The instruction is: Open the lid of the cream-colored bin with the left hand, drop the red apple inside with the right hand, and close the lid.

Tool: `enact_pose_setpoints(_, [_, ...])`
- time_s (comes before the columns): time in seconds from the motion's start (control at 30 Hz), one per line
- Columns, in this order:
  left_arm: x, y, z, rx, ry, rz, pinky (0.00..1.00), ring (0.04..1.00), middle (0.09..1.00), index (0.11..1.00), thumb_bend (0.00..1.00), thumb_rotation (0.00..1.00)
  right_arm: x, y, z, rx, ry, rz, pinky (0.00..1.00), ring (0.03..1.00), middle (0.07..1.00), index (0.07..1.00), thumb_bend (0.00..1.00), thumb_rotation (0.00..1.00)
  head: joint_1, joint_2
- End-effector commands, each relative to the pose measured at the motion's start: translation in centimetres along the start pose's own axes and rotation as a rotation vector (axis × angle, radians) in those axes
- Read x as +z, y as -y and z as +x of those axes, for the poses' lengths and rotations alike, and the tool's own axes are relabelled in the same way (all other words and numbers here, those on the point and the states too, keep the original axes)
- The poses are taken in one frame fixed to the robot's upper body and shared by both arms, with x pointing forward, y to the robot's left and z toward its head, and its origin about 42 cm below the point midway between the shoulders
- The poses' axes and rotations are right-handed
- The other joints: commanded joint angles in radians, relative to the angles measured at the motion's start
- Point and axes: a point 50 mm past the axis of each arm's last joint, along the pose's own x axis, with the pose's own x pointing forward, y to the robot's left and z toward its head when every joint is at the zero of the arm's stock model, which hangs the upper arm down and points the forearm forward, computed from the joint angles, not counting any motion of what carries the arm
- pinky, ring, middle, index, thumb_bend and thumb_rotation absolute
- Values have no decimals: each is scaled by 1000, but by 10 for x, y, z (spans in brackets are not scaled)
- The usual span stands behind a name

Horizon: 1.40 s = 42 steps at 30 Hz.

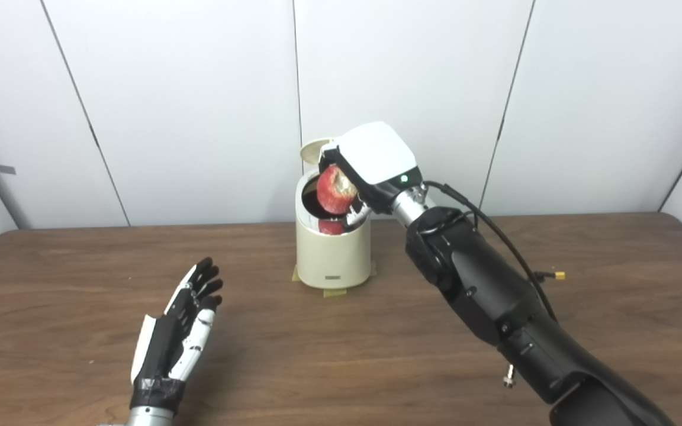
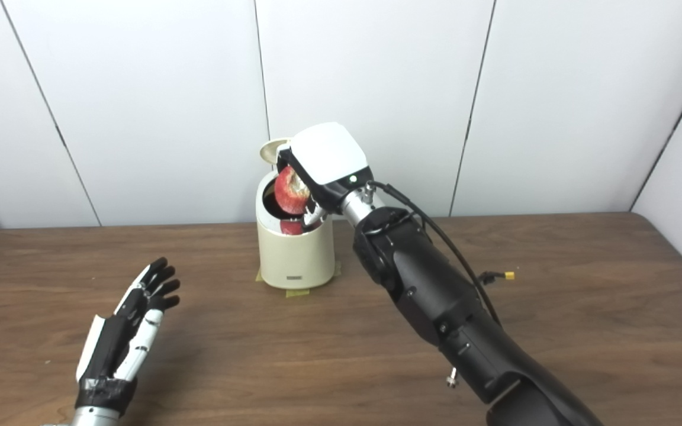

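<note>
Nearest, the left robot hand (image 1: 184, 322) hovers low over the brown wood-grain worktop (image 1: 341, 355), fingers spread and straight, holding nothing; its wrist is cut off by the bottom edge. To the right, the black forearm (image 1: 495, 296) of the other arm rises from the lower right corner, also cut off there, with a dark cable (image 1: 495, 231) looping along it to a small yellow connector (image 1: 559, 276) that hangs just above the wood.

Farther back, one cream-colored bin (image 1: 333, 254) stands on the worktop, with bits of yellowish tape (image 1: 335, 291) showing under its base. Its lid (image 1: 312, 151) is tipped up behind the opening, mostly hidden by the right robot hand (image 1: 356, 177), so only a curved edge shows. That hand sits over the bin's mouth, its fingers curled around one red apple (image 1: 335, 189), which is held just above the rim, a pale patch on its skin facing the camera. The fingers themselves are largely covered by the white back of the hand. A red shape (image 1: 330, 227) shows on the bin's glossy front below the apple; whether it is a reflection or something else cannot be told.

Behind everything stand plain white wall panels (image 1: 199, 106) with thin dark seams.
</note>
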Motion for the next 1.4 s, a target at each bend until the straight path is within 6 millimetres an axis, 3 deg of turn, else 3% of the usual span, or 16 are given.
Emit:
enact_pose_setpoints(0.0, [-2,11,-4,-9,5,-12,835,881,912,931,305,658,-1,24,15,-73,6,-18,413,512,657,573,962,110,-1,1])
enact_pose_setpoints(0.53, [-3,11,-4,-16,-3,-17,818,878,907,924,309,610,0,22,11,-65,4,-6,441,565,703,634,985,116,-4,0])
enact_pose_setpoints(1.13, [-2,10,-5,-17,-8,0,814,877,903,919,325,651,1,23,9,-113,-4,-14,428,548,682,628,987,139,-5,6])
enact_pose_setpoints(1.23, [-2,10,-4,-20,-5,0,815,880,906,921,319,654,-2,19,5,-174,4,14,413,527,654,593,935,185,-5,6])
enact_pose_setpoints(1.37, [-2,9,-4,-23,-3,0,812,879,906,919,306,647,-10,17,-9,-323,10,114,352,446,544,500,790,179,-2,8])
